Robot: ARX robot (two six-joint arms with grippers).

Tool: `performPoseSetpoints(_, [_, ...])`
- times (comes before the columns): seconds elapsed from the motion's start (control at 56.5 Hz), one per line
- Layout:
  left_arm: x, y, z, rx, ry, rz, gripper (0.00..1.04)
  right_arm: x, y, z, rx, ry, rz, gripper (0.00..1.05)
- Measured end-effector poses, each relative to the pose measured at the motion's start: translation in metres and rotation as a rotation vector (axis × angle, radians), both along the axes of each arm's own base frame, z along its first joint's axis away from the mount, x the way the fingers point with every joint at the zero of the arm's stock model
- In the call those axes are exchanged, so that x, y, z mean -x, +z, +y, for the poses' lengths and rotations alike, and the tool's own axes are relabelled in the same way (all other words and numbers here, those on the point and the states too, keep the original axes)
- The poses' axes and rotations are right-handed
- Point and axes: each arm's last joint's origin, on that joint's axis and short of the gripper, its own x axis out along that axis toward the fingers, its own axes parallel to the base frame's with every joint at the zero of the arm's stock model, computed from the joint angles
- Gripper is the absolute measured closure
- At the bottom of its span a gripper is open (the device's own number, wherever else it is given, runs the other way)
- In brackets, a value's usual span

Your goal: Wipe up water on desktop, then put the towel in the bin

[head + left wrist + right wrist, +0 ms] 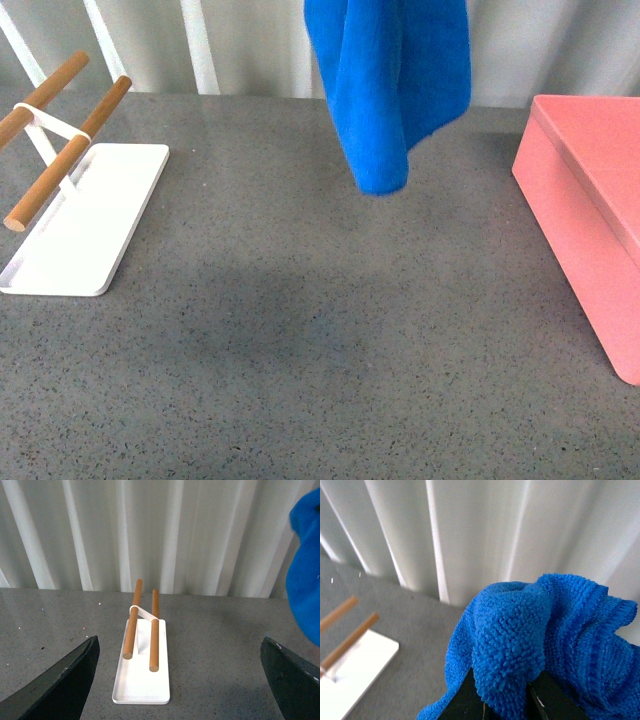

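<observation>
Desktop (300, 400): the grey speckled surface is filling the near and middle ground, and everything else is sitting on it or hanging above it.
Darker patch (270, 300): a soft dim area is lying on the near-middle of the surface; whether it is shadow or damp, I cannot tell.
Left gripper (180, 645): its two dark fingers (65, 680) are standing spread wide with nothing between them, hovering above the left part of the surface and facing the tray.
White tray (90, 215): it is lying flat at the left, with its long side running from near to far.
Wooden bars (65, 165): two round bars are sloping side by side on a white frame above the far part of the tray.
Bin (590, 240): the pink box is standing at the right and running out of the picture, well apart from the tray.
Right gripper (506, 702): its fingers (465, 700) are pinching a bunched fold of the cloth from both sides.
Towel (390, 80): it is hanging in folds above the far middle of the surface, with its lower tip clear of it, between tray and bin and nearer the bin, outside it.
Wall (250, 45): pale ribbed panels are closing the far side.
</observation>
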Motion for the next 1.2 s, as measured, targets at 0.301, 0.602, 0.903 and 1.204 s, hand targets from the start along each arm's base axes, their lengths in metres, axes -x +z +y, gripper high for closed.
performPoseSetpoints(0.301, [0.000, 0.000, 0.000, 0.000, 0.000, 0.000, 0.07, 0.027, 0.054, -0.072, -0.051, -0.299, -0.174, 0.97])
performPoseSetpoints(0.602, [0.000, 0.000, 0.000, 0.000, -0.001, 0.000, 0.07, -0.016, 0.013, -0.136, 0.042, -0.571, -0.206, 0.97])
performPoseSetpoints(0.903, [0.000, 0.000, 0.000, 0.000, 0.000, -0.002, 0.07, -0.023, -0.047, -0.184, 0.140, -0.700, -0.034, 0.97])
performPoseSetpoints(1.204, [0.000, 0.000, 0.000, 0.000, 0.000, -0.003, 0.07, -0.001, -0.055, -0.187, 0.148, -0.684, 0.005, 0.97])
